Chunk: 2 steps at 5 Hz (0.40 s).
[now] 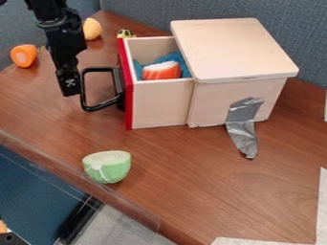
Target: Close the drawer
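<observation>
The brown wood counter (191, 167) carries a pale wooden box (233, 48) with a flat lid. Out of its side, toward the view's left, stands the drawer (159, 103), pulled well open, with a red front. The black arm (54, 28) hangs down from the upper left. Grey tape (243, 122) runs from the box's near side onto the counter. The drawer's black handle (100, 69) sticks out toward the tool (70, 90), which hangs upright just beside its outer bar — so the drawer lies on the view's right of the tool. Whether the tool is released or clenched, I cannot tell. A green half-round piece (112, 168) sits nearer the camera. Blue cloth (178, 57) and a red-and-white piece (163, 71) lie inside the drawer. Beyond the arm are 2 toys — 1 orange (24, 55), 1 yellow (92, 28).
</observation>
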Each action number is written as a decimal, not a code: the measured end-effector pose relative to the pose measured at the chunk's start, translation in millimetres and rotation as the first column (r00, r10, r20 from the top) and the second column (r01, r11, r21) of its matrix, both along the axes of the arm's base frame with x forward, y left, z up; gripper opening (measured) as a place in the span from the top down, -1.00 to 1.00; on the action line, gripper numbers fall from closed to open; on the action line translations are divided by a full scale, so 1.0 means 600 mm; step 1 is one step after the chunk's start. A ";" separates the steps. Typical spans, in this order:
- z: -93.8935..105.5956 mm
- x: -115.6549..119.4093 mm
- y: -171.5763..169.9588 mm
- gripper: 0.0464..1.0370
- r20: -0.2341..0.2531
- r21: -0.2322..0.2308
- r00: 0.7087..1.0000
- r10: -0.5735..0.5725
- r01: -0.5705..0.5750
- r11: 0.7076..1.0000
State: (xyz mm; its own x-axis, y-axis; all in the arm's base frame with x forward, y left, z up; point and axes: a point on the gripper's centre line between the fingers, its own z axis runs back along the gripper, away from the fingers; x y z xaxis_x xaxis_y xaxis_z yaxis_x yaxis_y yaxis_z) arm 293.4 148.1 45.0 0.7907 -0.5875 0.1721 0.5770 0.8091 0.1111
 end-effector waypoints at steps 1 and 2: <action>-0.004 0.009 -0.008 -0.92 0.003 0.016 1.000 -0.010 0.010 1.000; -0.019 0.010 -0.018 -0.92 -0.008 0.021 1.000 -0.024 0.024 0.999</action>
